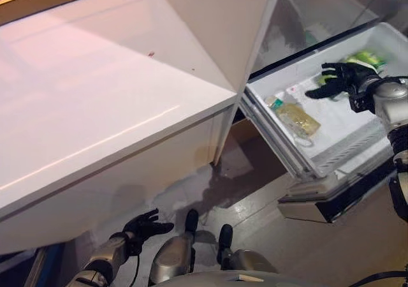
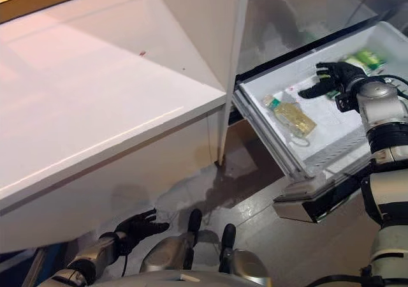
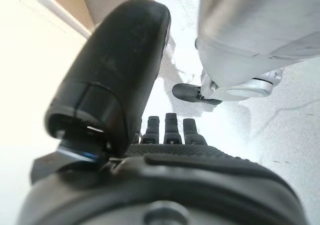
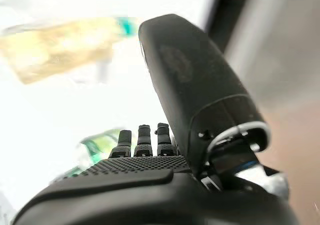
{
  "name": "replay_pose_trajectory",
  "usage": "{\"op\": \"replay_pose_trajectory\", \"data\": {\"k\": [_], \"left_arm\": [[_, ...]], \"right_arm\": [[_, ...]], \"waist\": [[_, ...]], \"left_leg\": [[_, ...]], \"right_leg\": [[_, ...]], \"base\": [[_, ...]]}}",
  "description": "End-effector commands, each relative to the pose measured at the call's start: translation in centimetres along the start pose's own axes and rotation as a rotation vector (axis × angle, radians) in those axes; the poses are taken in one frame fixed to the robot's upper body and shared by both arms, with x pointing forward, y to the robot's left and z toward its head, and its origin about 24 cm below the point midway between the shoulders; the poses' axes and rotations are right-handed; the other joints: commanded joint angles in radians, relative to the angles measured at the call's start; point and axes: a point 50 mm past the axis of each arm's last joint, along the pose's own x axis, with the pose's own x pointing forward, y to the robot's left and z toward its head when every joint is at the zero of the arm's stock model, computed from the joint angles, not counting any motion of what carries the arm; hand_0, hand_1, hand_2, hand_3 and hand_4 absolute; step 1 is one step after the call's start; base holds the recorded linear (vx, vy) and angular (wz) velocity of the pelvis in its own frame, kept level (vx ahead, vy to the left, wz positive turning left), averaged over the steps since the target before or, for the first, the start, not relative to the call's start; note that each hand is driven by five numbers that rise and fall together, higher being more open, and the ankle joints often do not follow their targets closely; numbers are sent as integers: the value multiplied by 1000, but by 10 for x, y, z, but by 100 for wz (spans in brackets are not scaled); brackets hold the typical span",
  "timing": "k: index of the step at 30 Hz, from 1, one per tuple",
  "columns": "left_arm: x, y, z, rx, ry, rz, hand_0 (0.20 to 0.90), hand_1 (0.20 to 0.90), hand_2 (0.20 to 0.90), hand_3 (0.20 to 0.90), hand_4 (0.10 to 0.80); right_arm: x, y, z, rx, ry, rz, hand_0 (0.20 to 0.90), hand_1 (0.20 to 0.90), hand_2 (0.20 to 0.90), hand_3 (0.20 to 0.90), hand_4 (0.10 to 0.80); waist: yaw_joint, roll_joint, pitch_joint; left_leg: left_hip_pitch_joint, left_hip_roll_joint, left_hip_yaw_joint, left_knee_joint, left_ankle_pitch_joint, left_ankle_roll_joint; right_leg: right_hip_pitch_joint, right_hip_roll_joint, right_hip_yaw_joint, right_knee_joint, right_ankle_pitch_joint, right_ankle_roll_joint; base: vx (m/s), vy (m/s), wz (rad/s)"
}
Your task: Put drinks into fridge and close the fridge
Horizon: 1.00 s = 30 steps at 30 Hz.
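The white fridge drawer (image 1: 275,132) stands pulled out at the right. A yellowish bottle (image 1: 296,118) with a green cap lies in it, also in the right wrist view (image 4: 55,47). Green drinks (image 1: 368,58) lie at the drawer's far end. My right hand (image 1: 338,80) hovers open over the drawer between them, holding nothing, with a green drink (image 4: 97,145) just past its fingers. My left hand (image 1: 143,226) hangs low near the floor, open and empty, and also shows in the left wrist view (image 3: 165,175).
A long white counter (image 1: 95,108) fills the left and middle. A white upright panel (image 1: 210,25) rises beside the drawer, with a glass-fronted compartment (image 1: 319,13) behind. Grey floor (image 1: 255,204) lies below the drawer.
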Motion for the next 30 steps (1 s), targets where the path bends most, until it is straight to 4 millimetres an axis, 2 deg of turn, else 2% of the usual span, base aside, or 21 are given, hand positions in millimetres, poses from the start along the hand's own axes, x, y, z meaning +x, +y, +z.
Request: {"op": "replay_pose_trajectory", "data": {"k": [1, 4, 7, 10, 11, 13, 15, 20, 24, 30], "left_arm": [[-6, 3, -38, 43, 121, 7, 900, 900, 900, 900, 800], [-7, 2, -44, 47, 133, 0, 900, 900, 900, 900, 800], [-7, -2, -51, 48, 148, -11, 900, 900, 900, 900, 800], [-6, -7, -56, 49, 168, -18, 900, 900, 900, 900, 800], [-7, -10, -61, 53, 186, -23, 900, 900, 900, 900, 800], [-7, -11, -64, 58, 201, -26, 900, 900, 900, 900, 800], [-8, -13, -70, 65, 227, -31, 900, 900, 900, 900, 800], [-10, -14, -76, 79, 245, -39, 900, 900, 900, 900, 800], [-7, -18, -70, 85, 223, -48, 900, 900, 900, 900, 800], [-1, -27, -52, 80, 163, -55, 900, 900, 900, 900, 800]], "right_arm": [[-23, -37, 22, 96, -225, -161, 900, 900, 900, 900, 800], [-31, -48, 21, 176, -303, -247, 900, 900, 900, 900, 800], [-44, -62, 18, 321, -419, -413, 900, 900, 900, 900, 800], [-52, -65, 5, 463, -496, -531, 900, 900, 900, 900, 800], [-56, -65, -3, 567, -535, -618, 900, 900, 900, 900, 800], [-59, -65, -12, 620, -545, -675, 900, 900, 900, 900, 800], [-61, -58, -31, 675, -526, -755, 900, 900, 900, 900, 800], [-65, -52, -63, 740, -444, -837, 900, 900, 900, 900, 800], [-66, -47, -92, 809, -353, -864, 900, 900, 900, 900, 800], [-56, -35, -99, 913, -298, -772, 900, 900, 900, 900, 800]], "waist": [[-35, -19, -209], [-46, -17, -226], [-60, -11, -246], [-68, -5, -254], [-72, 1, -258], [-73, 3, -260], [-74, 10, -255], [-70, 8, -225], [-61, 3, -169], [-42, 4, -90]], "left_leg": [[59, 2, 70, 18, -141, -14], [73, 2, 77, 22, -153, -11], [91, -1, 81, 35, -173, -4], [104, -4, 81, 53, -191, 3], [108, -6, 79, 71, -203, 8], [110, -8, 78, 88, -214, 11], [108, -14, 70, 131, -236, 21], [73, -26, 57, 260, -294, 37], [6, -38, 34, 387, -351, 55], [-116, -52, 17, 520, -394, 76]], "right_leg": [[-33, -12, 34, 68, -12, 52], [-23, -12, 45, 73, -20, 53], [-9, -11, 61, 85, -34, 53], [2, -11, 73, 101, -46, 51], [6, -12, 78, 116, -56, 49], [8, -15, 81, 130, -64, 48], [7, -21, 84, 168, -82, 41], [-13, -33, 85, 258, -125, 25], [-58, -44, 78, 355, -169, 0], [-155, -54, 74, 477, -201, -25]], "base": [[92, 41, -21], [77, 28, -20], [116, 19, -14], [125, 1, -16], [154, 1, -19], [143, -5, -21], [166, -14, -14], [124, -34, -3], [34, -38, 3], [-53, -33, 5]]}}
